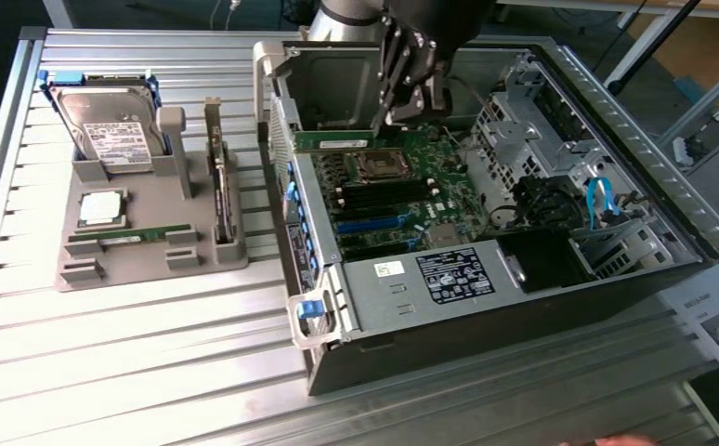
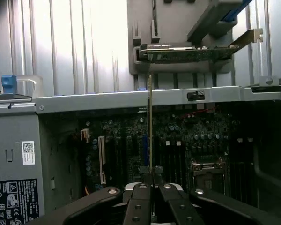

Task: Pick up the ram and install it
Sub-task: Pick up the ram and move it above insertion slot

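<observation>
My gripper (image 1: 399, 113) hangs over the open computer case (image 1: 607, 139), above the motherboard (image 1: 391, 190). In the wrist view its fingers (image 2: 139, 194) are shut on the ram (image 2: 150, 122), which shows edge-on as a thin upright line running away from the camera. From the exterior view this green ram (image 1: 334, 142) lies level just below the gripper, near the far edge of the board. The black and blue memory slots (image 1: 378, 212) sit lower on the board, past the processor socket (image 1: 378, 167). A second green stick (image 1: 130, 238) rests in the grey holder (image 1: 149, 269).
The grey holder on the exterior view's left also carries a hard drive (image 1: 110, 130), a silver processor chip (image 1: 99, 209) and a dark card (image 1: 221, 181) standing on edge. Drive cages and blue cables (image 1: 601, 200) crowd the case's right side. The case wall (image 2: 131, 99) crosses the wrist view.
</observation>
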`<action>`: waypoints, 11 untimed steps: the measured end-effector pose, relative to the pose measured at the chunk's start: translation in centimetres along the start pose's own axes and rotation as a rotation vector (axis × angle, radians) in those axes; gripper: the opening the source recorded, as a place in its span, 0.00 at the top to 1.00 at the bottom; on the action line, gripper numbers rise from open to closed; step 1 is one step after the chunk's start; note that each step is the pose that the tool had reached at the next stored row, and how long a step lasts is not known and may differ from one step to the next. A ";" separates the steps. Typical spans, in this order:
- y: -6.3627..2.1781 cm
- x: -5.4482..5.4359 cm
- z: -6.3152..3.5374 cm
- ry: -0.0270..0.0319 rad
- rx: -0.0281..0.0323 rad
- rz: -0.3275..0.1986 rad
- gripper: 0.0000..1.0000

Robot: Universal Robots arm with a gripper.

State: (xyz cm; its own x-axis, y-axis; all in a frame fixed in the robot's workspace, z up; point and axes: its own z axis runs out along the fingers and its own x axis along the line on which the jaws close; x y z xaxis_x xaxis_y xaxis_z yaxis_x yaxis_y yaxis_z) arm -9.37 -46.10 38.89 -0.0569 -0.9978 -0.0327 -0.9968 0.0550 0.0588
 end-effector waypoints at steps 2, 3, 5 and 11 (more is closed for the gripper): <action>-0.57 0.0 -0.03 0.0001 -0.0007 0.000 0.88; -0.88 0.0 -0.05 0.0001 -0.0011 0.000 0.88; -1.45 -0.1 -0.09 0.0002 -0.0018 0.000 0.88; -3.10 -0.2 -0.18 0.0003 -0.0038 0.000 0.88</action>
State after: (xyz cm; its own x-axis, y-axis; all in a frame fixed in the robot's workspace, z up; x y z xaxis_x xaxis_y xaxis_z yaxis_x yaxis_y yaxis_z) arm -6.26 -46.10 38.89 -0.0570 -0.9978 -0.0324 -0.9965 0.0549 0.0626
